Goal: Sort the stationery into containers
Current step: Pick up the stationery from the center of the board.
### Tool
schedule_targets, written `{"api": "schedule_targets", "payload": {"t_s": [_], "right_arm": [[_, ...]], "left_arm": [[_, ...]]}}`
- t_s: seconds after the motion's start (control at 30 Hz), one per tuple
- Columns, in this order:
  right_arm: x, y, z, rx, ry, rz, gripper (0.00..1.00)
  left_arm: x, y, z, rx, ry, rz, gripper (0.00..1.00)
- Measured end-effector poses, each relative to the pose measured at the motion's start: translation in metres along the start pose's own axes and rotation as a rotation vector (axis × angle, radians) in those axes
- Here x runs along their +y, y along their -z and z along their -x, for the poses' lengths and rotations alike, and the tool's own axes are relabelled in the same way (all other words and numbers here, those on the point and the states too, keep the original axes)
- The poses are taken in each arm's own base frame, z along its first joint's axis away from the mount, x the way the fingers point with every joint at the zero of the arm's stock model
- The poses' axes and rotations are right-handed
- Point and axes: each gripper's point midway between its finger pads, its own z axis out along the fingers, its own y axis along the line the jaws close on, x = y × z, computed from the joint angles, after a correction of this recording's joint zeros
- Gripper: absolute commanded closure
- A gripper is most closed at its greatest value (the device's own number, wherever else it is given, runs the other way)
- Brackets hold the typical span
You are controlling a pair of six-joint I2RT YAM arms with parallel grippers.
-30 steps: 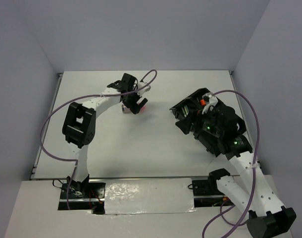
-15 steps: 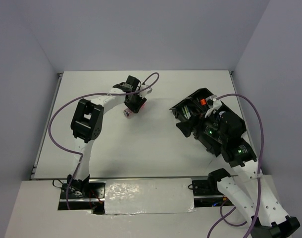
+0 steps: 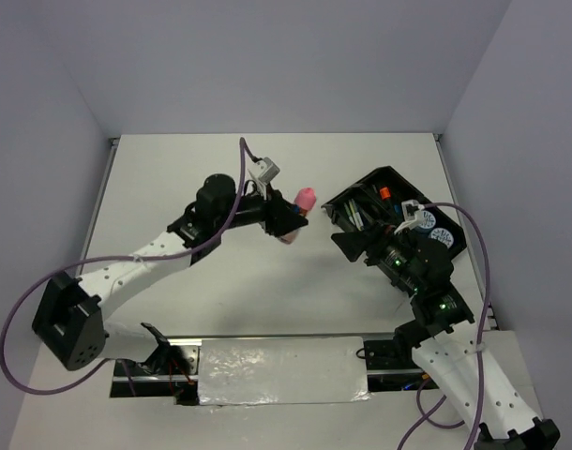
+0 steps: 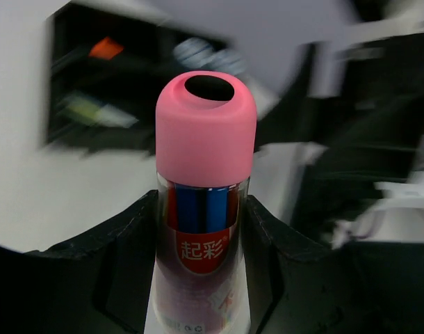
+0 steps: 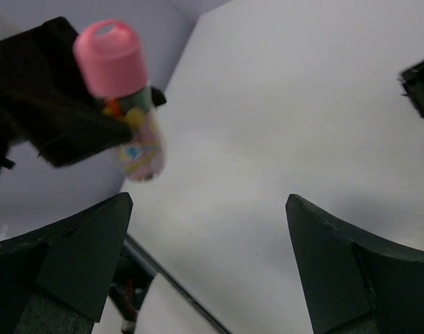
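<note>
Left gripper (image 3: 291,225) clamps the pink-capped clear plastic tube (image 4: 205,139); black divided plastic tray (image 3: 356,187) looks partly filled, and I've this tube left.

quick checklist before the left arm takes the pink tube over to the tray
1. Grip on the pink tube: the left pincer is shut on its body, one finger on each side, with the cap sticking out. ok
2. Tube lifted off the table: the right wrist view shows it held in the air. ok
3. Tube above the tray: it is off the tray's left side, not over it. not ok
4. Right pincer empty: it is open with nothing between its fingers. ok
5. Right arm clear of the path: it sits at the tray's near-left edge. cannot tell
6. Free compartment: blue-white discs and pens fill some, and the arm hides part. cannot tell
</note>
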Motion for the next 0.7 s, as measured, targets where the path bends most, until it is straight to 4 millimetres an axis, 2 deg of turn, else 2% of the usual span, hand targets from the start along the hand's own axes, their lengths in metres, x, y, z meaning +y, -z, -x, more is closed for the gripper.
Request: {"api": "schedule_targets", "payload": {"t_s": [0.07,0.1,0.17,0.23,0.37,0.43,0.7], "right_arm": [[0.020,-0.002,0.004,-0.016,-0.012,0.075,0.04],[0.030,-0.003,0.005,-0.017,-0.007,0.113,0.05],[0.048,-0.004,0.004,-0.013,0.005,0.180,0.06],[0.050,-0.006,0.002,-0.015,0.018,0.179,0.07],[0.052,-0.007,0.007,-0.053,0.035,0.167,0.10],[0.056,-0.006,0.010,-0.071,0.047,0.181,0.16],[0.074,0.005,0.016,-0.105,0.126,0.268,0.19]], "left_arm": [[-0.053,0.002,0.016,-0.099,0.004,-0.164,1.00],[-0.073,0.002,0.020,-0.131,0.016,-0.236,1.00],[-0.092,-0.001,0.017,-0.148,0.062,-0.317,1.00],[-0.101,-0.005,0.014,-0.149,0.101,-0.365,1.00],[-0.102,-0.007,0.021,-0.181,0.144,-0.387,1.00],[-0.104,-0.006,0.025,-0.195,0.152,-0.397,1.00],[-0.115,0.001,0.031,-0.212,0.156,-0.387,1.00]]}}
